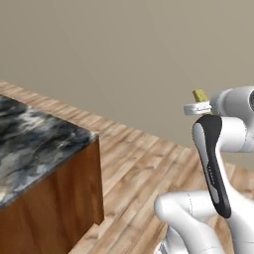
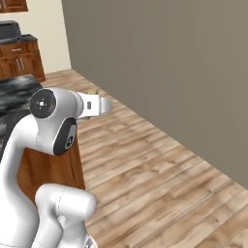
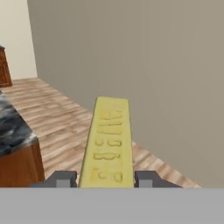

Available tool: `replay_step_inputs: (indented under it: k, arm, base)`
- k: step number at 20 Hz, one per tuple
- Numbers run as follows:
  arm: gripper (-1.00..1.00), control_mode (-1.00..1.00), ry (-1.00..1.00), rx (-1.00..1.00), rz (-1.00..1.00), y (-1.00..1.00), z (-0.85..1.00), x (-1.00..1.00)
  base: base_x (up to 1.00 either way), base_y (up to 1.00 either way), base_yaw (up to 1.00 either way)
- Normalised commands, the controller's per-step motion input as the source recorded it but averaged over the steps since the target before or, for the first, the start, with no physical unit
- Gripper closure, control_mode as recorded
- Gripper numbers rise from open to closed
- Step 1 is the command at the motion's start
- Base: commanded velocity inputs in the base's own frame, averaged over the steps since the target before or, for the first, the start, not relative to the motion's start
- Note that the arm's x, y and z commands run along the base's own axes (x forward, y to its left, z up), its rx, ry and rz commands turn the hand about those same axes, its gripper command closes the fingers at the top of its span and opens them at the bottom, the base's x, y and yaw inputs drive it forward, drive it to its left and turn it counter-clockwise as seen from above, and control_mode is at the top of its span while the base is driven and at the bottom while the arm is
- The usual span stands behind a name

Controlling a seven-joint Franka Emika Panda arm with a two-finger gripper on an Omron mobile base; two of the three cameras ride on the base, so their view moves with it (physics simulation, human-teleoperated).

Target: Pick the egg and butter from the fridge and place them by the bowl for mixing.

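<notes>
Hand view shows you the plain grey-beige wall [image 3: 153,65] ahead, the black-marbled, wood-sided counter [image 3: 13,131] off to one side, and the pale-yellow embossed butter stick [image 3: 109,140] clamped between the two dark fingers of your hand [image 3: 107,178]. Keep that grip firm while carrying; swing toward the counter slowly so the stick doesn't slip.
</notes>
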Motion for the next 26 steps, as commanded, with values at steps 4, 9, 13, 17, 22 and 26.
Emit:
replay_step_inputs:
  k: [4,9,13,17,22,26]
  arm:
    - [1.0,1.0,0.0,0.0,0.0,0.0,0.0,0.0]
    - [1.0,1.0,0.0,0.0,0.0,0.0,0.0,0.0]
    - [1.0,1.0,0.0,0.0,0.0,0.0,0.0,0.0]
    - [1.0,1.0,0.0,0.0,0.0,0.0,0.0,0.0]
    - [1.0,1.0,0.0,0.0,0.0,0.0,0.0,0.0]
    - [1.0,1.0,0.0,0.0,0.0,0.0,0.0,0.0]
  base:
    - [1.0,-0.43,0.12]
    - [1.0,-0.34,0.29]
    - [1.0,-0.1,0.35]
    - [1.0,0.0,0.38]
    - [1.0,-0.25,0.29]
    - [1.0,-0.48,0.25]
